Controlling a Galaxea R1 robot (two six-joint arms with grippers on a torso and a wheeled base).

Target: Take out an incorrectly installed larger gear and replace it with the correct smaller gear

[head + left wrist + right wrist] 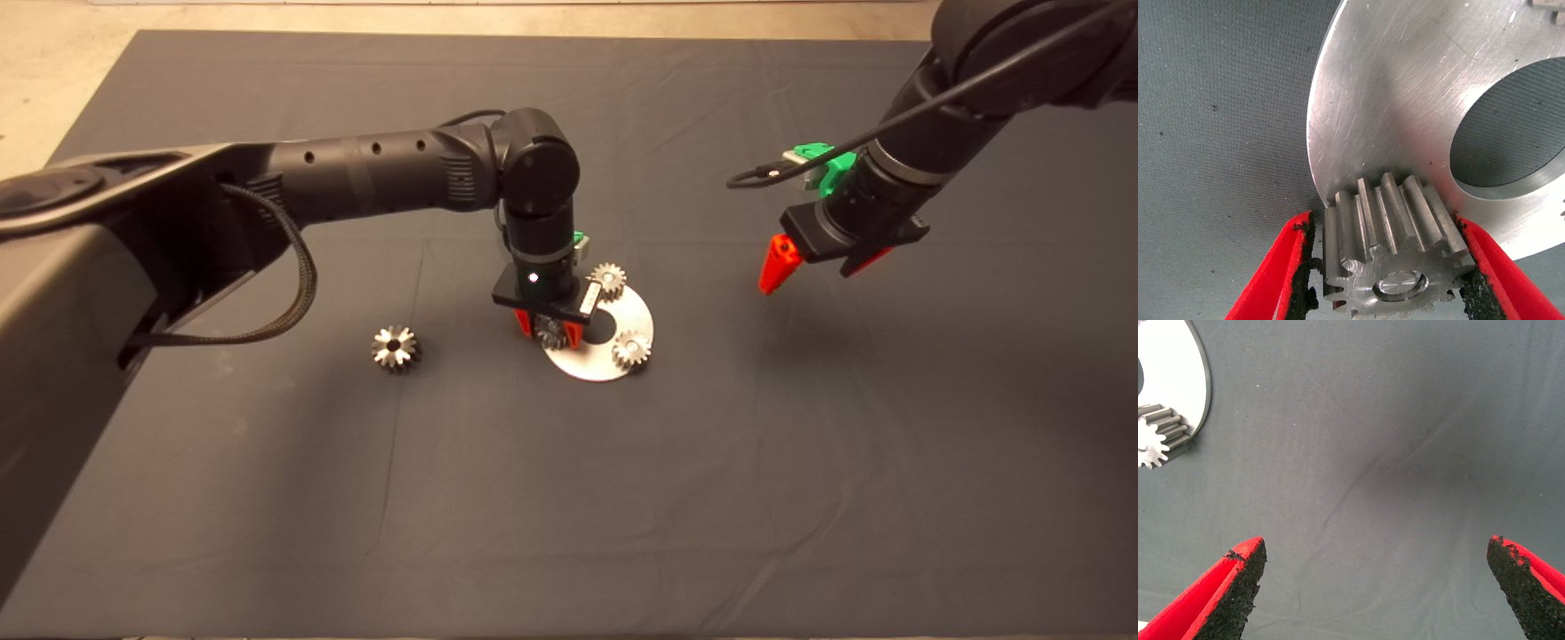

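Steel larger gear point(396, 348) lies on the mat, well apart from left gripper point(549, 332): removal looks done. Left wrist: pads point(1306, 267) clamp smaller gear point(1395, 250) at disc point(1405, 100) edge; seating remains. Right wrist: right gripper point(1375, 587) open, idle, beside disc

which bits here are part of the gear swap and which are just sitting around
In the job:
- smaller gear, held in the left gripper over the round plate
- larger gear, lying off on the mat

Just there:
- two other small gears on the plate
- right gripper, jaws open, above the mat
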